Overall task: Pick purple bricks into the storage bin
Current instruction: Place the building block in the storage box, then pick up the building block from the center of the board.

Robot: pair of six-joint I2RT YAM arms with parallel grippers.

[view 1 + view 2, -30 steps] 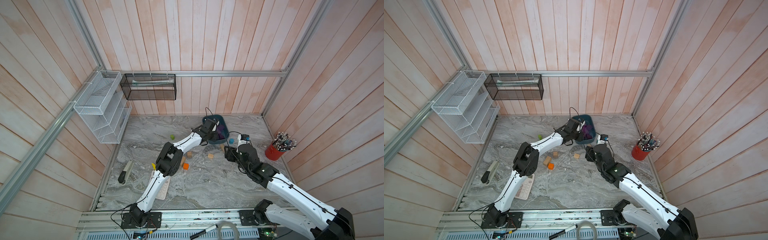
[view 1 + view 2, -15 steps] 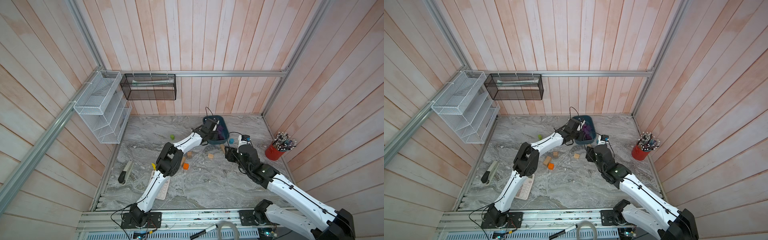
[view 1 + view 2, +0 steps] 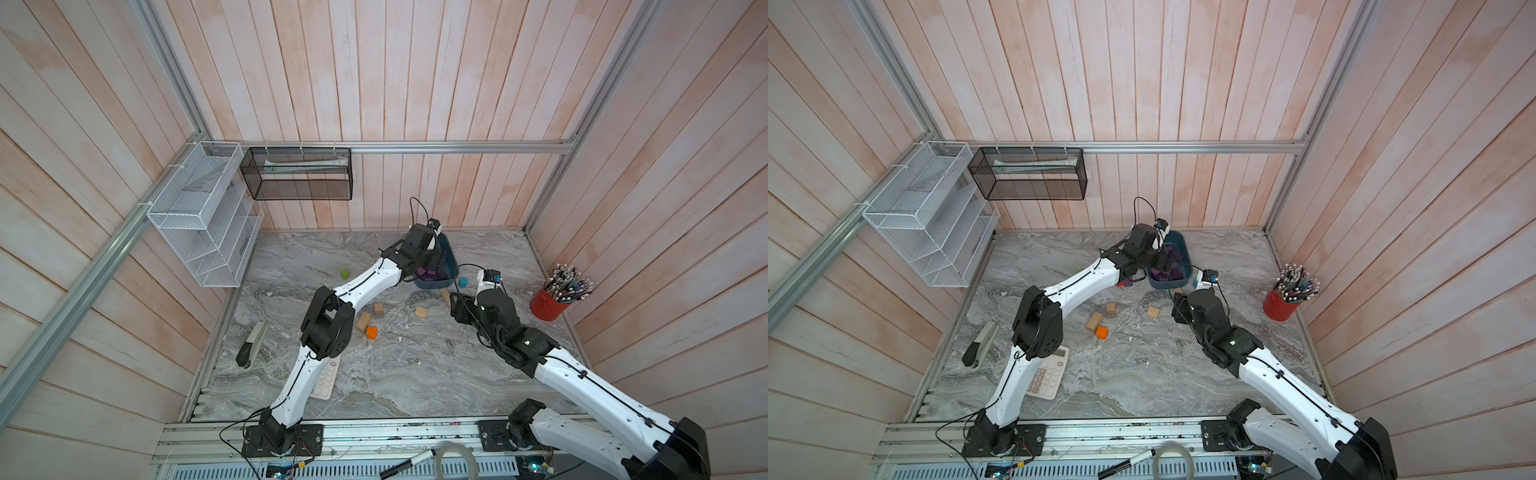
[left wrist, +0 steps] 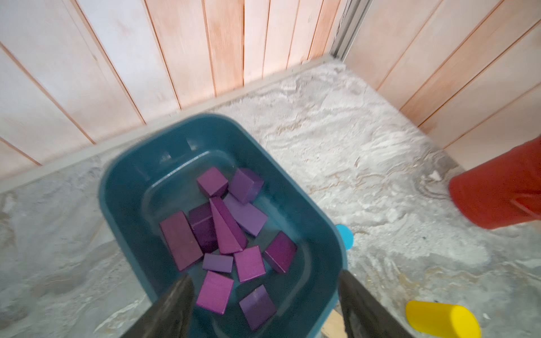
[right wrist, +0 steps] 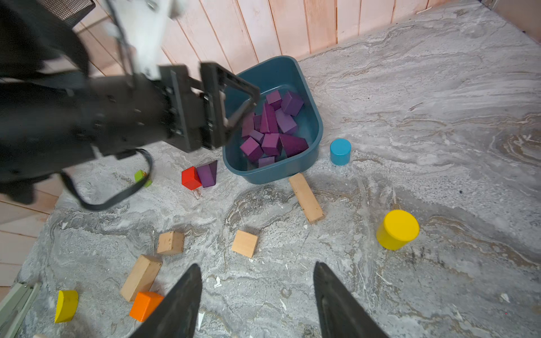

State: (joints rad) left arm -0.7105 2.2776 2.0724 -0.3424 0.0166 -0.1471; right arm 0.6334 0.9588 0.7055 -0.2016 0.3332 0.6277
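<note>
The teal storage bin (image 3: 448, 259) (image 3: 1177, 240) (image 4: 123, 181) (image 5: 310, 152) stands near the back wall. Several purple bricks (image 4: 228, 228) (image 5: 272, 125) lie in a heap inside it. One more purple brick (image 5: 207, 174) lies on the table outside the bin, touching a red cube (image 5: 191, 177). My left gripper (image 4: 265, 278) (image 3: 434, 266) (image 3: 1165, 264) hangs over the bin's near end, open, with nothing between its fingers. My right gripper (image 5: 257, 266) (image 3: 455, 303) is open and empty above bare marble, in front of the bin.
Tan blocks (image 5: 306, 197) (image 5: 244, 243), an orange block (image 5: 145, 305), a yellow cylinder (image 5: 397, 229) and a blue cylinder (image 5: 340, 150) are scattered in front of the bin. A red pen cup (image 3: 548, 303) stands at the right wall. A stapler (image 3: 251, 345) and a calculator (image 3: 1048, 378) lie at the left.
My left gripper has opened over the bin. The right arm has stayed where it was.
</note>
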